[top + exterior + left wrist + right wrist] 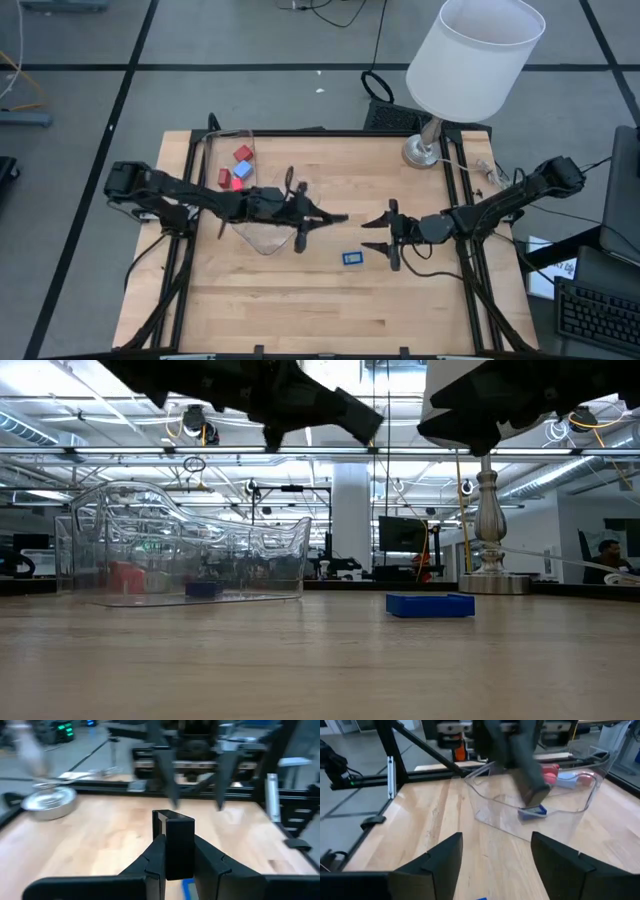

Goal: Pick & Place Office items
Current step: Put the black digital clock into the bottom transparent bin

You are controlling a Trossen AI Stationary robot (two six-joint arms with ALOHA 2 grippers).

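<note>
My left gripper (336,217) hangs over the table's middle, pointing toward the right edge, shut on a small black rectangular piece (174,837). Facing it, my right gripper (378,234) stands open with nothing between its fingers (495,845). A flat blue rectangle (353,258) lies flat on the wood below and between them, nearer the front edge. A clear plastic container (240,190) at the left holds red cubes (242,154), a blue cube (241,170) and a flat blue piece (533,811). My left gripper pinches the black piece's two flat sides (172,862) between its two fingers, which reach out nearly level toward the table's right edge. The piece stands on end, sticking out beyond the fingertips, lifted clear of the table.
A white-shaded lamp (472,55) stands with its metal base (424,150) at the far right corner, a cord trailing from it. Black frame rails (470,260) run along the table's left and right sides. Bare wood (300,300) lies toward the near edge.
</note>
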